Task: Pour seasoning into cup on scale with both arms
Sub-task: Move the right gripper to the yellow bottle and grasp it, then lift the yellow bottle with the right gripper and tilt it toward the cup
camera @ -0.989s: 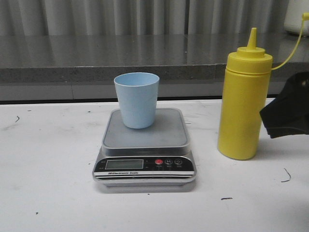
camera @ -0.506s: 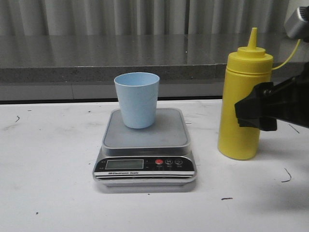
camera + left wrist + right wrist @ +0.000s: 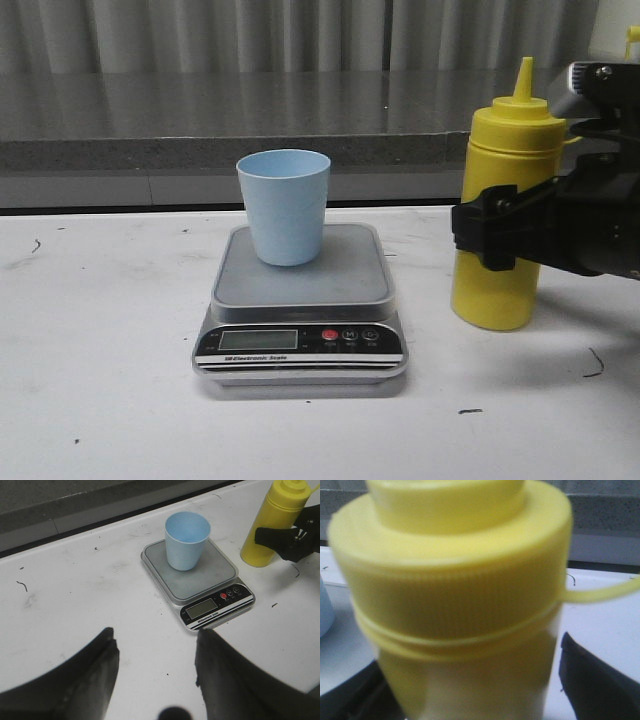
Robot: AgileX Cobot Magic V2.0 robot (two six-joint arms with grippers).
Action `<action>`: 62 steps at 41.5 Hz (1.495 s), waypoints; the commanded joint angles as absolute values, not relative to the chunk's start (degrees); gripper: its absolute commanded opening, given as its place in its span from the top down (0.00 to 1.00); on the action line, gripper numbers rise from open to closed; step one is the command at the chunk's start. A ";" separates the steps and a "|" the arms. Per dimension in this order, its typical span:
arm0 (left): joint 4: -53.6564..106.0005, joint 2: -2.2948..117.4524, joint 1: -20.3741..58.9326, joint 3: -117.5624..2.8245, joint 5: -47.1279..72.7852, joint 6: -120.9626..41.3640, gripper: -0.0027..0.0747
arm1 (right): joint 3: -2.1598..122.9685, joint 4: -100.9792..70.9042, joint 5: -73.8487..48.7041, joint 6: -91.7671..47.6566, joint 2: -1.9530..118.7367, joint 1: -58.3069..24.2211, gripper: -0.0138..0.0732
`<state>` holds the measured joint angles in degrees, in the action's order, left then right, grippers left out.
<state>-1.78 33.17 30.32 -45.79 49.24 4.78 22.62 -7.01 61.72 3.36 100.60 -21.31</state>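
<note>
The yellow seasoning bottle (image 3: 508,150) stands upright on the table, right of the scale (image 3: 300,285). The pale blue cup (image 3: 284,205) stands upright at the back of the scale's platform. My right gripper (image 3: 488,236) has reached in from the right at the bottle's mid-height. It is open, with one finger on each side of the bottle (image 3: 455,605), and a gap shows beside one finger (image 3: 585,680). My left gripper (image 3: 156,655) is open and empty above bare table, well short of the scale (image 3: 210,582) and cup (image 3: 186,540). It does not show in the front view.
A grey stone ledge (image 3: 200,120) runs along the back of the white table (image 3: 100,330). The bottle's thin cap strap (image 3: 600,594) sticks out to its side. The scale's display and red button (image 3: 329,336) face the front.
My right gripper has moved left from the frame's right edge until its fingers straddle the bottle. Bottle, cup and scale have not moved.
</note>
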 commanded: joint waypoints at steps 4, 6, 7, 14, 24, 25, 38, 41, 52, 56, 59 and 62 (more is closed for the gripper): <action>-1.68 33.28 30.61 -47.28 45.31 5.45 0.51 | 26.77 -6.66 67.56 3.52 101.85 -21.35 0.14; -1.68 33.28 30.61 -47.28 45.31 5.45 0.51 | 27.47 -7.04 67.20 3.52 102.20 -21.35 0.14; -1.68 33.28 30.61 -47.28 45.31 5.45 0.51 | 27.92 -7.21 66.89 3.58 102.27 -21.35 0.14; -1.68 33.28 30.61 -47.28 45.31 5.45 0.51 | 29.13 -7.29 64.59 3.80 102.40 -21.35 0.40; -1.68 33.28 30.61 -47.28 45.31 5.45 0.51 | 29.73 -6.31 53.29 3.08 96.10 -21.04 0.44; -1.68 33.28 30.61 -47.28 45.31 5.45 0.51 | 30.26 -6.09 51.65 2.56 95.13 -20.78 0.44; -1.68 33.28 30.61 -47.28 45.31 5.45 0.51 | 45.85 4.87 15.72 -0.82 82.79 -20.70 0.44; -1.68 33.28 30.61 -47.28 45.31 5.45 0.51 | 51.88 11.67 3.62 -0.82 82.14 -20.86 0.44; -1.68 33.28 30.61 -47.28 45.31 5.45 0.51 | 64.37 32.88 -17.79 -0.82 83.83 -25.82 0.44; -1.68 33.28 30.61 -47.28 45.31 5.45 0.51 | 66.33 39.75 -21.98 -0.82 85.35 -28.70 0.44; -1.68 33.28 30.61 -47.28 45.31 5.45 0.51 | 67.11 44.59 -24.64 -0.82 86.53 -30.53 0.44; -1.68 33.28 30.61 -47.28 45.31 5.45 0.51 | 67.24 49.32 -26.71 -0.82 87.62 -32.13 0.44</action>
